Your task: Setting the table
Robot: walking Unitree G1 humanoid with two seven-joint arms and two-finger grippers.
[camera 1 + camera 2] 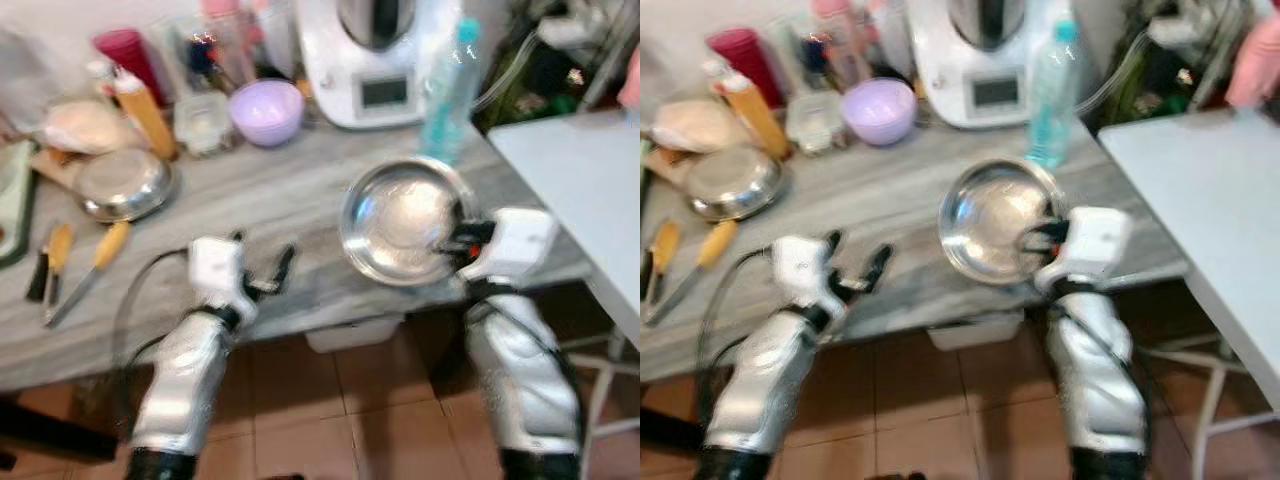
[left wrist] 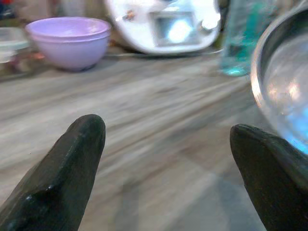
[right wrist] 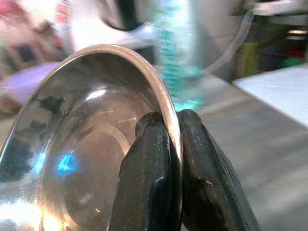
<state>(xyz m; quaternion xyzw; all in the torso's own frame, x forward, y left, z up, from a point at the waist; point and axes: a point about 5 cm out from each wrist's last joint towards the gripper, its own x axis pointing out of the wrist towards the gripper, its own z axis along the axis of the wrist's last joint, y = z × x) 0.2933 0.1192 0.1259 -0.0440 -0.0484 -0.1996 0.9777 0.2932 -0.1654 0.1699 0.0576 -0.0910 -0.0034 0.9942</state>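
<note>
Steel bowl (image 1: pixel 400 222) pinched in right claw (image 3: pixel 174 144)

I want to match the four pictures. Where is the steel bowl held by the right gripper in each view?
Left eye: steel bowl right of centre, above the counter edge.
Right eye: centre.
Left wrist: right edge.
Right wrist: left and centre, rim pinched by the right gripper.
Shared landmark: blue bottle.

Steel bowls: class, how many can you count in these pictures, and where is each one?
2. One steel bowl is pinched by its rim in the right gripper, over the counter's front edge. The other steel bowl sits on the counter to the robot's left, beside the orange bottle. Clutter behind may hide more.
</note>
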